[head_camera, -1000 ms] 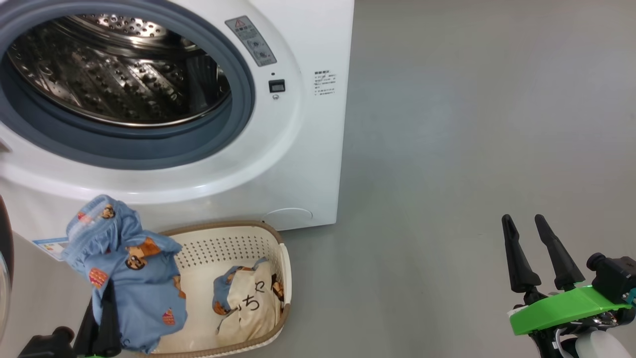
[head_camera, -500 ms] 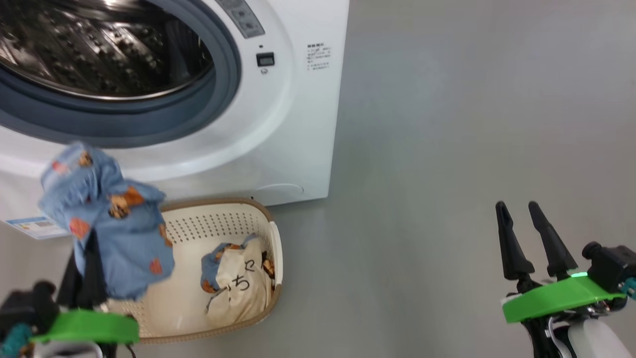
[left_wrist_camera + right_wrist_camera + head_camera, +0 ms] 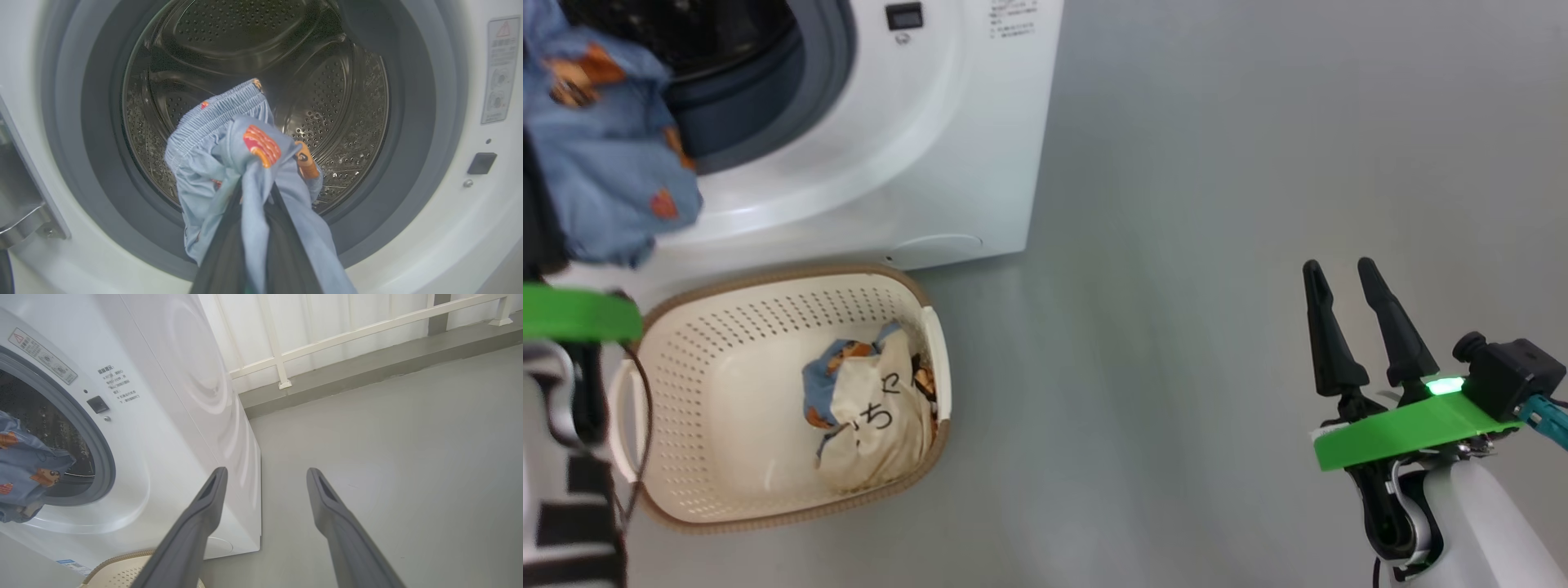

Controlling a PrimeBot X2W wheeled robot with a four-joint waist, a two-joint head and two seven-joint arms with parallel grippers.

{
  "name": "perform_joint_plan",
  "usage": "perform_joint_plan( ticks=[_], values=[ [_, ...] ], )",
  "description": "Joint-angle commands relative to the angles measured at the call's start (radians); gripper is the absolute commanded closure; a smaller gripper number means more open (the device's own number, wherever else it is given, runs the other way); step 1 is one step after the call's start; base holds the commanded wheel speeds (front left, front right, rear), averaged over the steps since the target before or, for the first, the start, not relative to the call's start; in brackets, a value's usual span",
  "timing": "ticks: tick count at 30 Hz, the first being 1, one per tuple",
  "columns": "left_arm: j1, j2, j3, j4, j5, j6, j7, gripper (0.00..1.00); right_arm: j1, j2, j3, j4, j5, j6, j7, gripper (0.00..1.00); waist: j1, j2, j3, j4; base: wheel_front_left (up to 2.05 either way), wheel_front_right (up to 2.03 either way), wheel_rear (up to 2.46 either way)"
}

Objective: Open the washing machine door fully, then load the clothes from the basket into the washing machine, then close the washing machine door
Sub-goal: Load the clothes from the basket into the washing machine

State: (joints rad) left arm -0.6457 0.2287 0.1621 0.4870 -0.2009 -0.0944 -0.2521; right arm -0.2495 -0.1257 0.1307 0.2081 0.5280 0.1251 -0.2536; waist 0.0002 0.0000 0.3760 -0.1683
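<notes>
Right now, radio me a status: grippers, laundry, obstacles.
Left gripper shut on blue garment, at drum mouth. Right gripper open, idle. Cream garment in basket. Nothing in the way.

Light blue garment (image 3: 212,163) with orange prints; cream basket (image 3: 752,327), brown woven-look rim (image 3: 768,274); white washing machine (image 3: 947,163), grey seal (image 3: 412,122).

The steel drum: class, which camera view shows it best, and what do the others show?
The left wrist view: the steel drum faces the camera, perforations clear, partly behind the light blue garment. The head and right wrist views catch just a dark edge slice.
</notes>
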Motion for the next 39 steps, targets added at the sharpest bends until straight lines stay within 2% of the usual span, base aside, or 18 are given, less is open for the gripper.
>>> perform_joint_plan(
  ticks=[1,12,21,25,31,32,33,39],
  values=[
    [-0.059,0.055,0.021,0.008,0.008,0.007,0.000,1.00,-0.019,0.001,0.026,-0.025,0.002,0.006,-0.008,0.00,-0.0002,0.0000,0.057,-0.039,0.00,0.00,0.00],
    [-0.371,0.137,-0.033,0.278,0.054,0.019,0.041,1.00,-0.080,0.035,0.046,-0.030,0.007,0.006,-0.008,0.00,-0.0002,0.0000,0.169,-0.093,0.00,0.00,0.00],
    [-0.610,0.203,-0.066,0.488,0.086,0.047,0.047,1.00,-0.122,0.061,0.070,-0.034,0.016,0.006,-0.008,0.00,-0.0002,0.0000,0.249,-0.152,0.00,0.00,0.00],
    [-0.688,0.233,-0.081,0.528,0.102,0.055,0.021,1.00,-0.125,0.068,0.079,-0.036,0.019,0.006,-0.008,0.00,-0.0002,0.0000,0.272,-0.177,0.00,0.00,0.00],
    [-0.735,0.271,-0.081,0.445,0.109,0.057,-0.009,0.99,-0.126,0.074,0.077,-0.040,0.026,0.006,-0.008,0.00,-0.0002,0.0000,0.295,-0.207,0.00,0.00,0.00],
    [-0.723,0.273,-0.076,0.433,0.109,0.062,-0.009,0.17,-0.126,0.074,0.077,-0.040,0.026,0.006,-0.008,0.00,-0.0002,0.0000,0.297,-0.209,0.00,0.00,0.00],
    [-0.711,0.275,-0.075,0.423,0.110,0.066,-0.009,0.00,-0.126,0.075,0.076,-0.040,0.026,0.006,-0.008,0.00,-0.0002,0.0000,0.297,-0.211,0.00,0.00,0.00],
    [-0.643,0.267,-0.047,0.376,0.098,0.083,-0.009,0.00,-0.126,0.075,0.073,-0.042,0.034,0.006,-0.008,0.00,-0.0002,0.0000,0.292,-0.208,0.00,0.00,0.00]
  ],
)
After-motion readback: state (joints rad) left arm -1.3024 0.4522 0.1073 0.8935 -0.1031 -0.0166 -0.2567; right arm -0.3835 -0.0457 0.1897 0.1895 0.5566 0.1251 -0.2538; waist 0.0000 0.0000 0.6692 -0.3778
